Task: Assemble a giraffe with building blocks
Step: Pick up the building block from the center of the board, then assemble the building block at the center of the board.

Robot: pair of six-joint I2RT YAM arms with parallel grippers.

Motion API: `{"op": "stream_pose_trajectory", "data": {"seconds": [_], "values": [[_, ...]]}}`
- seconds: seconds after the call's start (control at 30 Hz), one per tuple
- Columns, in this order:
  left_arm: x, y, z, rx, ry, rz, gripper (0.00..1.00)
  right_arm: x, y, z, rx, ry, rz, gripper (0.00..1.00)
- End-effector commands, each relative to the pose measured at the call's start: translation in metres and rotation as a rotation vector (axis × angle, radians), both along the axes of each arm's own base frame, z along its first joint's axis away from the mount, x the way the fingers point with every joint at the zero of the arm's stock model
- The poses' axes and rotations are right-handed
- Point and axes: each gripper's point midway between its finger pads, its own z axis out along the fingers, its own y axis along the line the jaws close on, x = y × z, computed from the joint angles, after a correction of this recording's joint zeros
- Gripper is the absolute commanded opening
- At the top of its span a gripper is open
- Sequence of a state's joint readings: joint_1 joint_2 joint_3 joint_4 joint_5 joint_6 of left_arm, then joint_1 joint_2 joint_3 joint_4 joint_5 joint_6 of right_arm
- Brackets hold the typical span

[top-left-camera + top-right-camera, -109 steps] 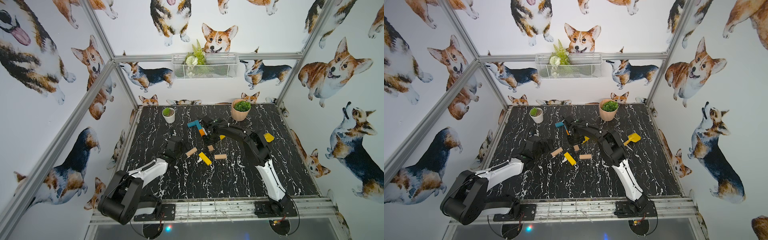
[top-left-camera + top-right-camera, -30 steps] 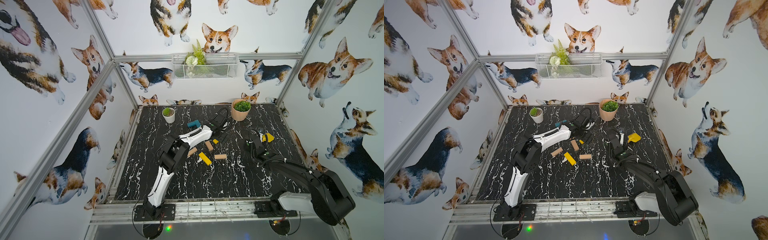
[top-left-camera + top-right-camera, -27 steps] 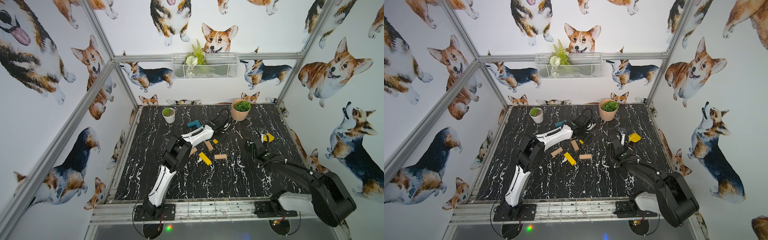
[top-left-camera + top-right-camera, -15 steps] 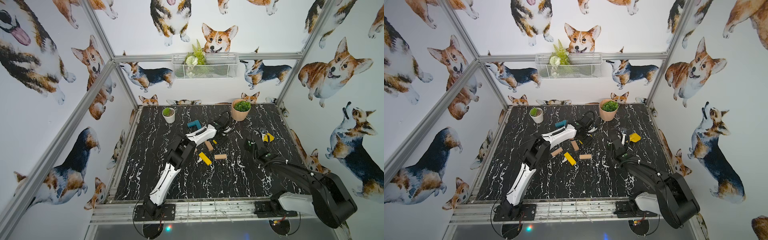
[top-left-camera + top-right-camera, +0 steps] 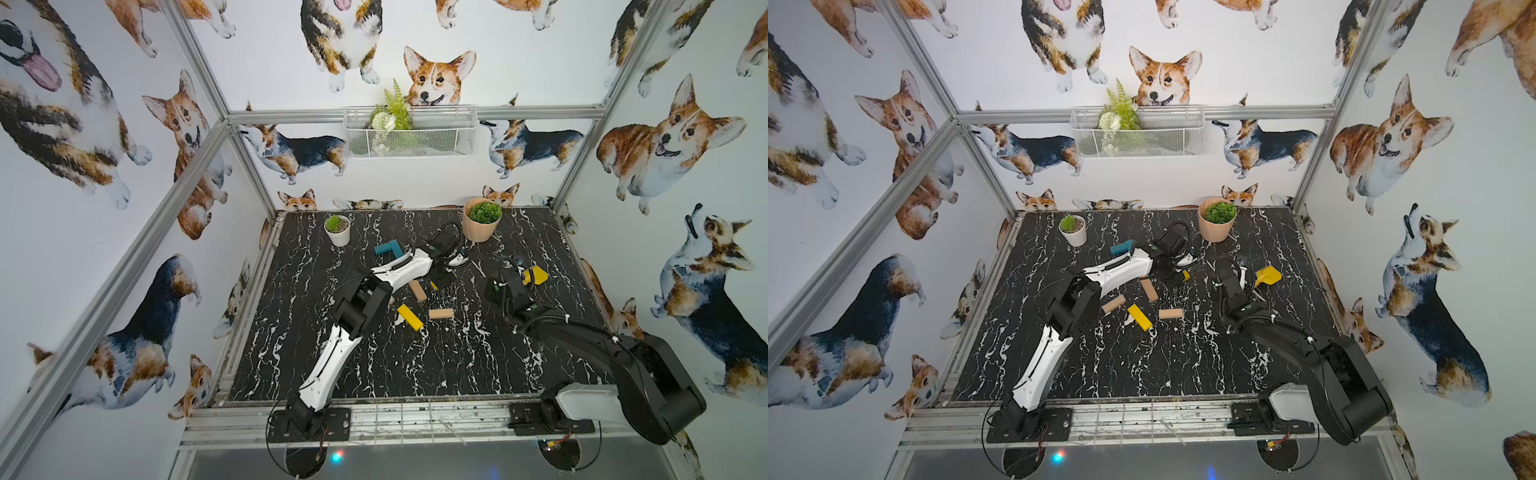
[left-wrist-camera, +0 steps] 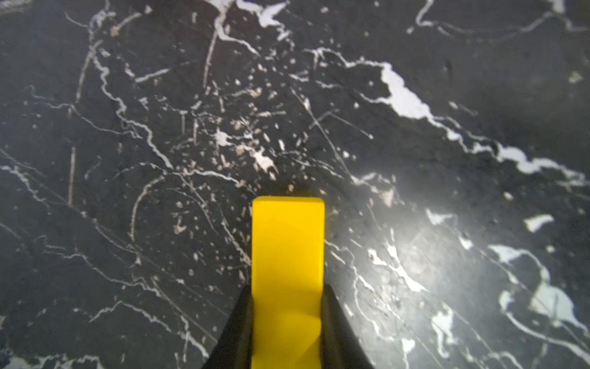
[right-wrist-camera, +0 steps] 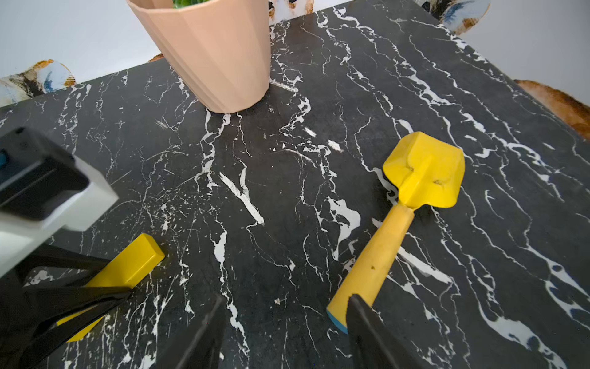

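At the far left of the black marble table (image 5: pixel 374 365) a white plant pot (image 5: pixel 337 237) is seen. Just right of it two teal blocks (image 5: pixel 388 248) are laid touching in an L: the giraffe (image 5: pixel 1121 248) as far as it shows. Whatever joins them lower down is hidden under the white left arm (image 5: pixel 399 270). Nearer the front, loose blocks are scattered apart: a tan block (image 5: pixel 1113 304) by the arm's elbow, a second tan block (image 5: pixel 417 289), a yellow block (image 5: pixel 410 317) lying flat and a third tan block (image 5: pixel 440 313).

The left gripper (image 6: pixel 287 289) is clamped tight on a second yellow block (image 6: pixel 287 242). It is pinched across its narrow width by both black fingers (image 6: pixel 238 326), with the free end sticking out ahead. Whether it is lifted off the table cannot be told. It sits mid-table, between the tan blocks and a peach plant pot (image 5: pixel 480 226).

Further right, the right gripper (image 7: pixel 284 335) is held about half open, with nothing between its fingers (image 7: pixel 367 332). One finger is just beside the handle end of a yellow toy shovel (image 7: pixel 415 179), which is laid flat on the table.
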State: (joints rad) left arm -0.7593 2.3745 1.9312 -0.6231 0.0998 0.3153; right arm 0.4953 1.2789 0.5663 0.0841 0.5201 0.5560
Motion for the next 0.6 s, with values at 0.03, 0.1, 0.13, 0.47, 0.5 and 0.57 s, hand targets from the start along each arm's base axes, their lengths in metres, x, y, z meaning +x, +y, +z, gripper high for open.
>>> {"op": "stream_pose_trajectory", "data": {"seconds": [0.03, 0.1, 0.13, 0.47, 0.5, 0.57], "values": [[-0.026, 0.001, 0.002, -0.039, 0.032, -0.135, 0.03, 0.001, -0.008, 0.010, 0.039, -0.086, -0.054, 0.64], [-0.031, 0.002, 0.005, -0.060, 0.060, -0.143, 0.03, 0.001, -0.010, 0.011, 0.046, -0.087, -0.057, 0.64], [-0.033, 0.001, 0.006, -0.064, 0.067, -0.149, 0.03, 0.001, -0.009, 0.011, 0.045, -0.085, -0.054, 0.64], [-0.024, 0.011, 0.006, -0.067, 0.040, -0.107, 0.03, 0.003, -0.006, 0.009, 0.049, -0.073, -0.039, 0.64], [-0.024, 0.012, 0.006, -0.065, 0.039, -0.106, 0.03, 0.003, -0.006, 0.009, 0.048, -0.073, -0.039, 0.64], [-0.024, 0.014, 0.006, -0.061, 0.037, -0.112, 0.03, 0.004, -0.005, 0.008, 0.045, -0.070, -0.035, 0.64]]}}
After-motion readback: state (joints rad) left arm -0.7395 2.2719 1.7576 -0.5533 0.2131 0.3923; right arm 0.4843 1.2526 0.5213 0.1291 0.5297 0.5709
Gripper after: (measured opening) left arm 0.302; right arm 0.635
